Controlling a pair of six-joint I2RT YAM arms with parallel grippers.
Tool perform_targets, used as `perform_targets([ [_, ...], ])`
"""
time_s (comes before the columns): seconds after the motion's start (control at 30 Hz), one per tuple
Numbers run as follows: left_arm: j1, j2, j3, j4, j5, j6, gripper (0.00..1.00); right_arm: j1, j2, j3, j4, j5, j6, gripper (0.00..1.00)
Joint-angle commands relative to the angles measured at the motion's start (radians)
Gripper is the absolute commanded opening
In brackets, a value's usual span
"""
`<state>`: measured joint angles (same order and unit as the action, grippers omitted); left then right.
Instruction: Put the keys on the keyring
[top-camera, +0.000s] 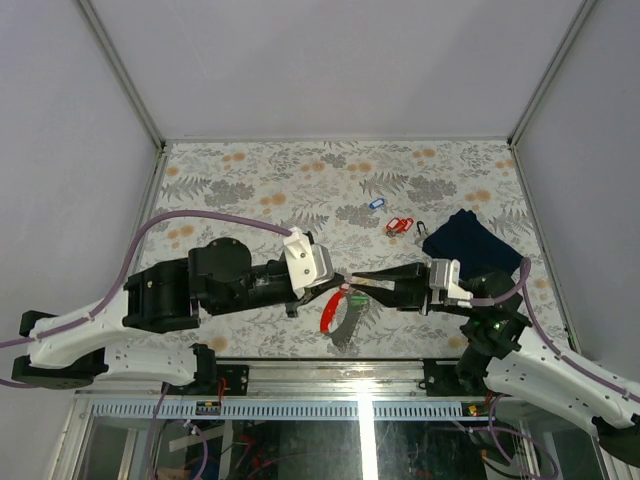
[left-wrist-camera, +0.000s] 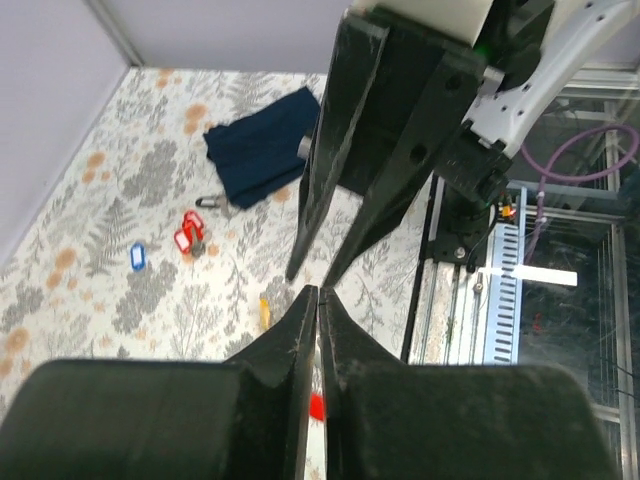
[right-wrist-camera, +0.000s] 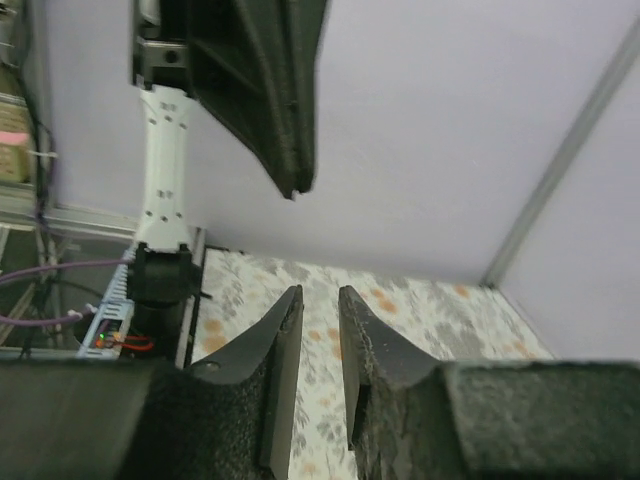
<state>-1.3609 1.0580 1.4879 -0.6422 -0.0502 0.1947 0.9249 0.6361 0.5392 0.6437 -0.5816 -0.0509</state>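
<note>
1. Left claw (top-camera: 343, 284) is clenched; I cannot tell if it pinches anything.
2. Right claw (right-wrist-camera: 320, 292) is slightly parted and empty, its tips near the left's.
3. Red keys (top-camera: 399, 225) and blue key (top-camera: 376, 203) lie on the surface (top-camera: 250, 170), near the cloth (top-camera: 470, 240).
4. Green tag (top-camera: 357, 297) and red piece (top-camera: 328, 314) are just below the tips.

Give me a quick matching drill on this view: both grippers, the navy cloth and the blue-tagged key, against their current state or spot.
Column one:
1. left gripper
2. right gripper
3. navy cloth
4. blue-tagged key

Column two:
A. lying by the right edge of the table
B. fingers pressed together
C. small, lying alone on the floral surface, toward the far side
D. fingers slightly apart, nothing visible between them

Pairs: 1-B, 2-D, 3-A, 4-C
</note>
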Motion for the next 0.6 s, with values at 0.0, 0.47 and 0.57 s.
perform_targets([
  [0.0, -0.003, -0.082, -0.125, 0.134, -0.135, -0.076, 0.04, 0.007, -0.076, 0.073, -0.276, 0.216, -0.030, 0.29],
  [0.47, 0.205, -0.111, -0.427, 0.262, -0.100, -0.350, 0.31, 0.004, 0.079, 0.286, -0.947, 0.682, 0.224, 0.38],
  [0.57, 0.334, -0.074, -0.495, 0.294, 0.029, -0.433, 0.35, -0.024, 0.150, 0.298, -1.023, 0.688, 0.294, 0.39],
])
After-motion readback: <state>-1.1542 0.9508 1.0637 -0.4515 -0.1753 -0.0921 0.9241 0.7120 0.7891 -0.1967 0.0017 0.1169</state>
